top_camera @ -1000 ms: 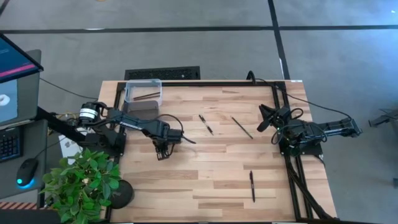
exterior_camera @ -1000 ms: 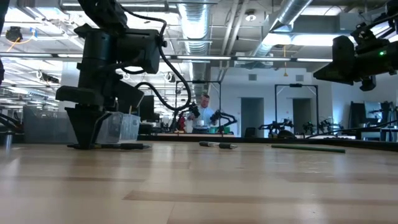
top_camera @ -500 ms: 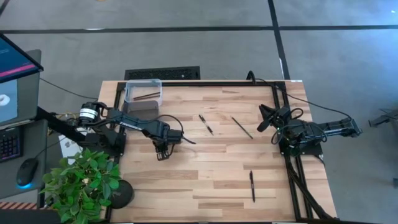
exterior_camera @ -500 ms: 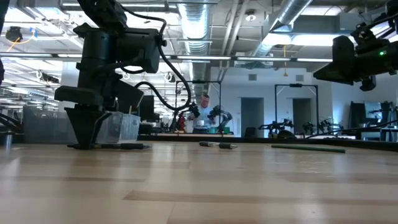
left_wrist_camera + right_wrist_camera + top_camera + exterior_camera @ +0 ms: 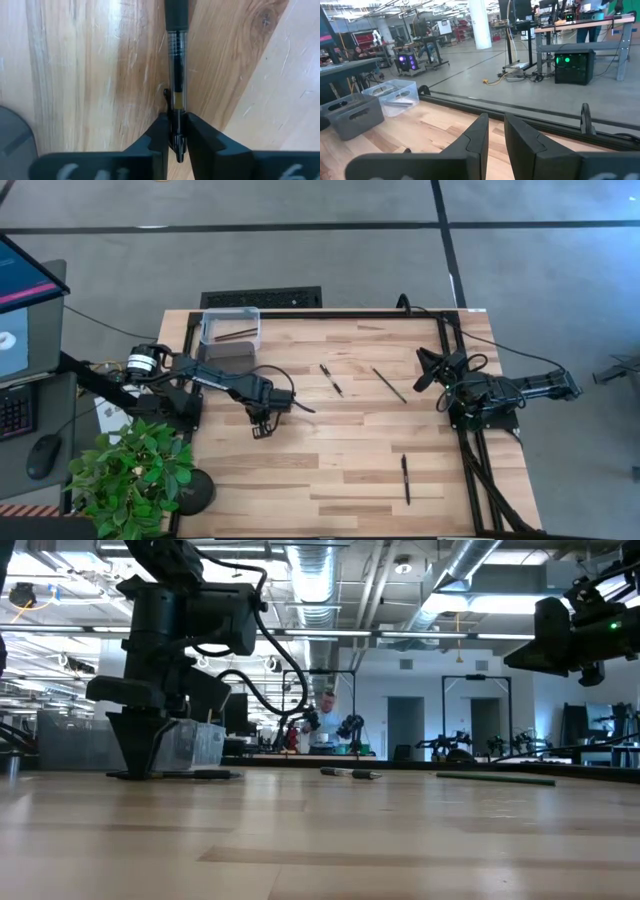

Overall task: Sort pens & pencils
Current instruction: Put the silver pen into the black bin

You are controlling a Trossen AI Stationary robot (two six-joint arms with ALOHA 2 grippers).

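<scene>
Closing since a second ago, the left gripper (image 5: 176,131) now pinches a pen (image 5: 175,75) lying on the wooden table (image 5: 340,460). Its long axis runs straight out between the fingers. Parked at the table's edge, the right gripper (image 5: 495,131) is nearly shut on nothing.

Pens and pencils lying flat on the table.
One clear-barrelled pen (image 5: 176,95) sits pinched in the left gripper (image 5: 176,135); another pen (image 5: 406,479) and a pencil (image 5: 389,385) lie well apart from it.
</scene>
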